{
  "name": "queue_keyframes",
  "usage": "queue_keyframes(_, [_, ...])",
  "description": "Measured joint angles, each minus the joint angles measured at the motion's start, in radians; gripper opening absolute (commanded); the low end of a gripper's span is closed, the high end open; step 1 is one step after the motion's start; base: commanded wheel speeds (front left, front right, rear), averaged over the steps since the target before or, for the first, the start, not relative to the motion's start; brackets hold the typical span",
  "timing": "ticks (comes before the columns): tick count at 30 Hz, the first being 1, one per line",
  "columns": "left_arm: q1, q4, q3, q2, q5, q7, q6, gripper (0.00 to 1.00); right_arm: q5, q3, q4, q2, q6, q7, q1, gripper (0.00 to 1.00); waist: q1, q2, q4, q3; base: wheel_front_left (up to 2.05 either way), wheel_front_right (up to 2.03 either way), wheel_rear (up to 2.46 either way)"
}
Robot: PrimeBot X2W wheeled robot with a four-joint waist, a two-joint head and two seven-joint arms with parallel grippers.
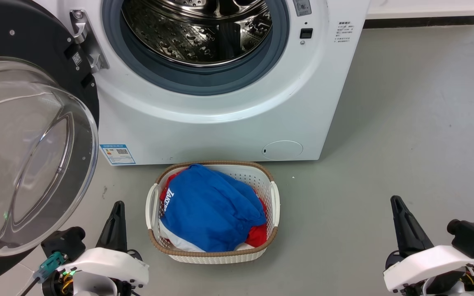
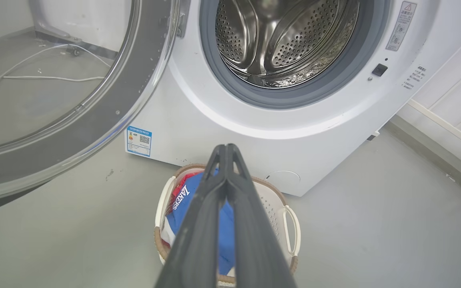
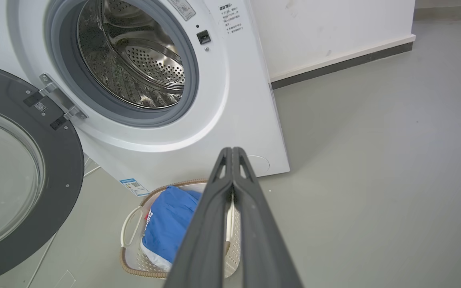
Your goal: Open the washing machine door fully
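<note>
So the white washing machine (image 1: pixel 204 131) takes up the far middle of the scene, and its mouth is wide open. The washing machine door (image 1: pixel 27 156) hangs out to the left on its metal hinge (image 1: pixel 87 41), with the glass bowl bulging toward the near side and the black ring around it. From the right wrist view it looks turned well away from the front panel. I can't tell if the hinge has any travel left. The steel drum (image 1: pixel 196 28) is fully exposed, with nothing in front of it.

On the floor just in front of the machine sits a white laundry basket (image 1: pixel 276 201) with a blue garment (image 1: pixel 212 213) piled on top of some red and white stuff.

Both arms sit low on the near side. The left pincer (image 1: pixel 117 205) has its fingers pressed together and holds nothing, just right of the door's lower rim and apart from it. The right pincer (image 1: pixel 396 201) is also pressed together and empty, well off to the right.

My read is that the opening step is basically done, or at its very tail end. If the door has more swing in it, the next move is for the left pincer to get against the rim and nudge it further left and back, staying out of the basket. If not, it's just a case of leaving it alone
</note>
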Motion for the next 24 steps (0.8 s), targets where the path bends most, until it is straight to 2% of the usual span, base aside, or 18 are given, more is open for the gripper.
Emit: queue_keyframes(24, [0.000,-0.006,0.063,-0.038,-0.333,0.095,-0.039,0.00,0.404,-0.007,0.043,-0.014,0.000,0.034,-0.029,0.00,0.0001,0.0000,0.004,-0.019,0.00,0.00,0.00])
